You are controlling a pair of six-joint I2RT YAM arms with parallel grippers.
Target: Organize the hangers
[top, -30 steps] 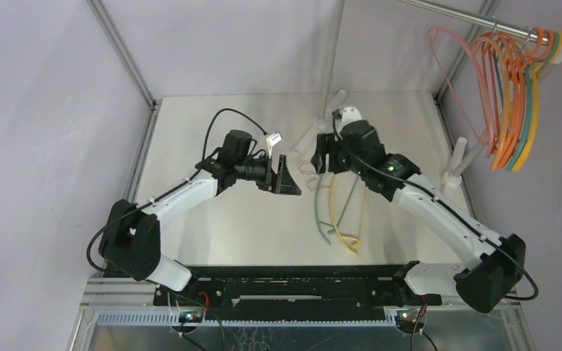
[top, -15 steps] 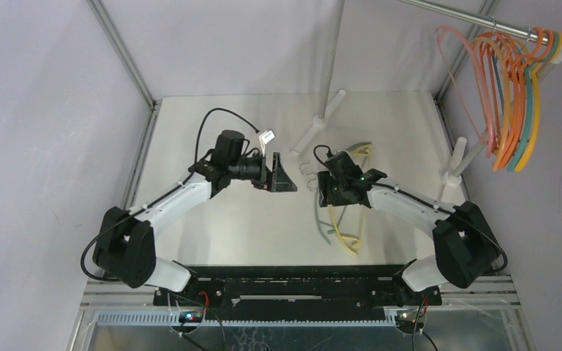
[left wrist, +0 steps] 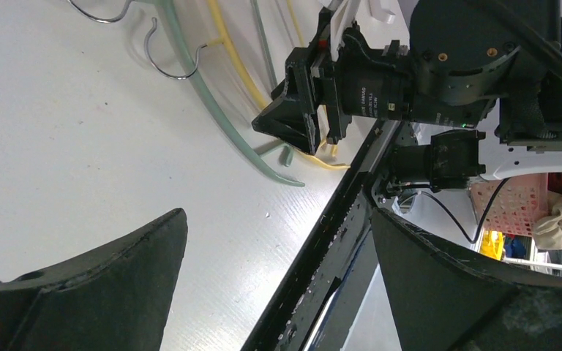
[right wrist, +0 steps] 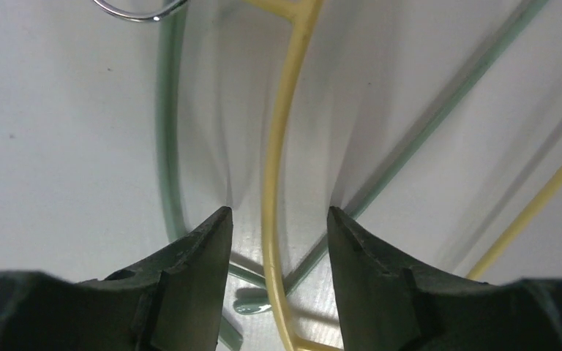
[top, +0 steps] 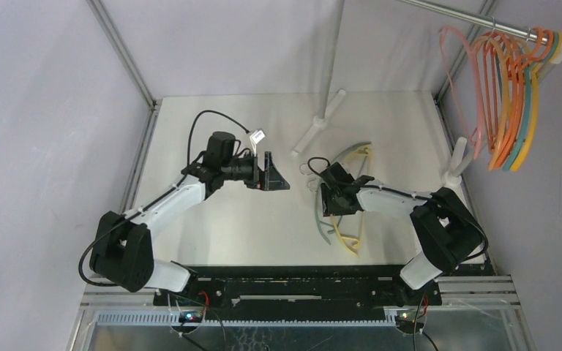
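right gripper (right wrist: 278,213) low on the table (top: 212,227), jaws apart straddling the yellow hanger (right wrist: 273,146), not clamped. we read it as lining up a pick. left gripper (left wrist: 276,216) wide open, empty, standing clear.

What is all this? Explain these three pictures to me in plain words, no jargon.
Two black-and-white robot arms are bolted at the near edge of a pale table. The wide picture comes from a fixed camera above and behind them; the other two come from a camera on each wrist. A thin plastic yellow hanger and a pale green hanger lie on the table; orange, yellow and teal hangers hang on a steel rail. The left gripper is open, holding nothing. The right gripper is open, straddling the yellow hanger, not clamped.
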